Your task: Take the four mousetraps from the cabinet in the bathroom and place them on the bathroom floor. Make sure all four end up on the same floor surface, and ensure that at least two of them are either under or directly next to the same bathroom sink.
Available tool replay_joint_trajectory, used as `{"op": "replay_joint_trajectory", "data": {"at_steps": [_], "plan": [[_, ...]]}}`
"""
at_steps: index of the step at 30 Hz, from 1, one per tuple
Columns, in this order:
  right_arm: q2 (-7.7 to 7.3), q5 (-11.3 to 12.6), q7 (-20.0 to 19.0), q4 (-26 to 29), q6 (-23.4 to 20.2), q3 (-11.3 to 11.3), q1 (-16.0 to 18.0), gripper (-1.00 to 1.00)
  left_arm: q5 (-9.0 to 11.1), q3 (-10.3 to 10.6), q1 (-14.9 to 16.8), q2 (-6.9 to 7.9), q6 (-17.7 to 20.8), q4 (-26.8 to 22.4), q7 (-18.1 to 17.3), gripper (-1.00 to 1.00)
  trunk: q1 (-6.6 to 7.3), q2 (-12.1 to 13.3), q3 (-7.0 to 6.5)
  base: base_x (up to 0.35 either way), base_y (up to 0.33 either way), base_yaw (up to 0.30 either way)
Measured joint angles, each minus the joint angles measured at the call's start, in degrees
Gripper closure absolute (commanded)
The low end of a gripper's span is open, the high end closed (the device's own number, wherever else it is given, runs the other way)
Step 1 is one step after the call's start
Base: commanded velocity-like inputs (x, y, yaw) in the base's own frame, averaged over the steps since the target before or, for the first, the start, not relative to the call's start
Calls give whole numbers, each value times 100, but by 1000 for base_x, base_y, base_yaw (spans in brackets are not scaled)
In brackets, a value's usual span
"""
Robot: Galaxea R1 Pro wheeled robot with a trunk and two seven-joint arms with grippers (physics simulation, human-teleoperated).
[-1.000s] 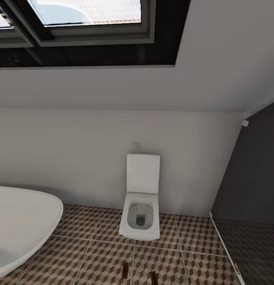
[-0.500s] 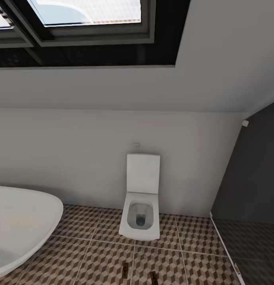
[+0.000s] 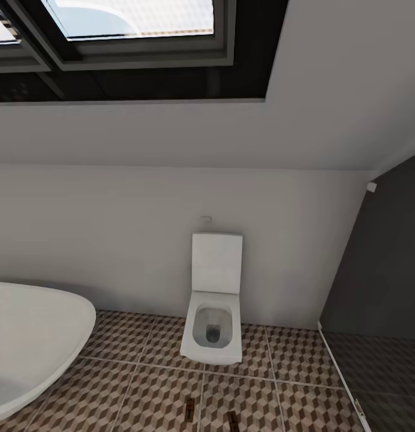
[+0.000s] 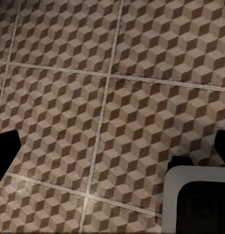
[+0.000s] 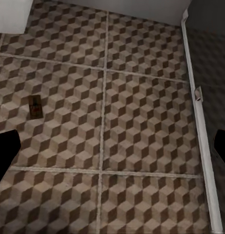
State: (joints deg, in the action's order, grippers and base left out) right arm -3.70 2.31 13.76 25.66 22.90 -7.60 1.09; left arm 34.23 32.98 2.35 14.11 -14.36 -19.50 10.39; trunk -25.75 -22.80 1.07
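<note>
Two mousetraps (image 3: 189, 410) (image 3: 233, 420) lie on the cube-patterned bathroom floor (image 3: 147, 390) at the bottom edge of the head view, in front of the toilet. The right wrist view has one mousetrap (image 5: 34, 107) flat on the tiles, well ahead of my right gripper (image 5: 112, 151), which is open and empty. My left gripper (image 4: 112, 151) is open too, over bare tiles with nothing between its fingers. The cabinet and the sink are out of view.
A square white toilet (image 3: 213, 306) stands against the pale wall. The white tub (image 3: 33, 342) fills the lower left. A dark wall with a white floor strip (image 3: 339, 372) closes the right side. Part of my own base (image 4: 200, 200) shows near the left gripper.
</note>
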Motion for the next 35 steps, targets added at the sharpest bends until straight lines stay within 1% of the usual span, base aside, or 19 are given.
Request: {"op": "replay_joint_trajectory", "data": {"at_steps": [5,9,12,14,17,18,21,22,25,27,32,35], "plan": [[111,-6,-138,-241,-3,0,0,-100,2,3,-1,-75,-131,149,1,-100,0,0,0,0,0,0],[141,-7,-168,-408,-15,0,0,-100,-4,19,-1,-99,-204,241,-3,-100,0,0,0,0,0,0],[165,0,-184,-871,-20,2,0,-100,-9,42,-2,-119,-277,438,-5,-100,0,0,0,0,0,0],[172,0,-187,-1058,-22,2,0,-100,-9,47,-2,-138,-292,600,-5,-100,0,0,0,0,0,0],[176,0,-188,-1175,-23,1,1,-100,-4,51,-1,-188,-286,793,-7,-100,0,0,0,0,0,0],[177,0,-189,-1199,-24,2,1,-100,-3,52,-1,-213,-286,865,-9,-100,0,0,0,0,0,0],[178,0,-189,-1254,-21,5,1,-100,1,53,0,-349,-282,1219,-11,-100,0,0,0,0,0,0],[179,0,-189,-1267,-19,6,1,-100,5,51,0,-431,-276,1447,-10,-100,0,0,0,0,0,0],[179,0,-189,-1276,-16,8,1,-100,2,53,0,-579,-273,1845,-9,-100,0,0,0,0,0,0],[180,5,-189,-1278,-10,9,1,-100,13,60,-5,-751,-252,2186,6,-100,0,0,0,0,0,0],[180,7,-189,-1286,-13,9,1,-100,12,55,-4,-839,-278,2289,5,-100,0,0,0,0,0,0],[180,8,-189,-1288,-15,9,1,-100,16,54,-4,-858,-283,2279,5,-100,0,0,0,0,0,0]]}}
